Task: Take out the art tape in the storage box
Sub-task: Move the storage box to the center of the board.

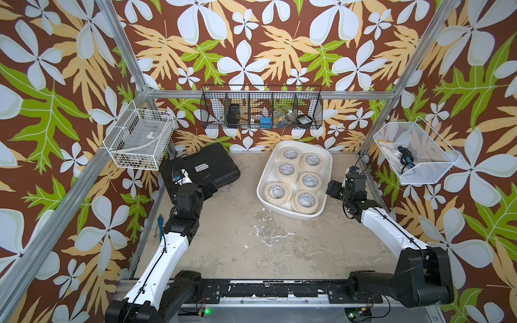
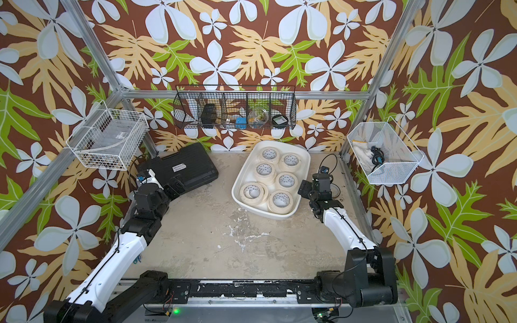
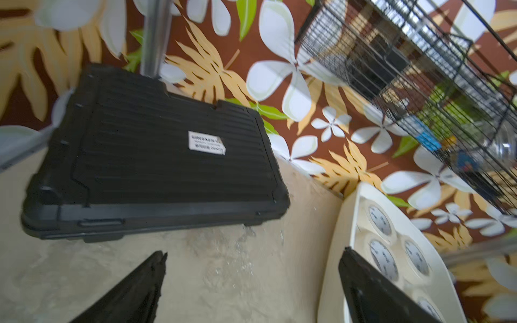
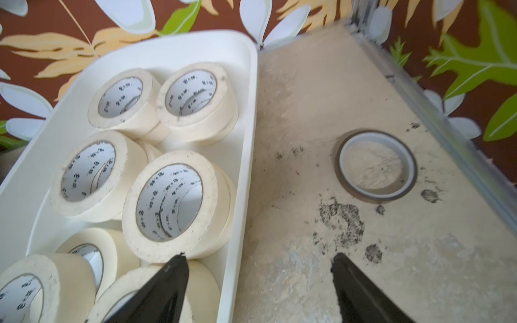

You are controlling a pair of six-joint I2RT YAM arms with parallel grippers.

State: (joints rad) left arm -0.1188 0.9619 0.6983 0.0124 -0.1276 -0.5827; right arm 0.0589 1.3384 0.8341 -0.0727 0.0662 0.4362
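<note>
The right gripper (image 4: 258, 256) is hovering unclenched, its jaws standing apart with nothing between them. It is sitting just beside one long wall of the storage box (image 1: 328, 169), a shallow white tub resting on the table (image 1: 251, 237). In the right wrist view, one jaw is showing in front of the rolls inside the box and the other in front of bare table, with the box wall running away from the gripper between the two.

The art tape (image 4: 130, 215) is lying in the box, just ahead of this gripper and to its inner side. The cream rolls are lying flat with their printed cores facing up. In both top views they are forming six piles in two rows of three, and the wrist view is showing rolls stacked on one another. No roll is touching the gripper.

A thin ring of tape (image 4: 375, 197) is lying flat on the table ahead of the gripper's outer jaw, outside the box.

The left gripper (image 3: 255, 251) is also hanging released and empty, jaws wide. A black case (image 3: 156, 156) is lying just ahead of it, and the box is well off towards the right gripper.
</note>
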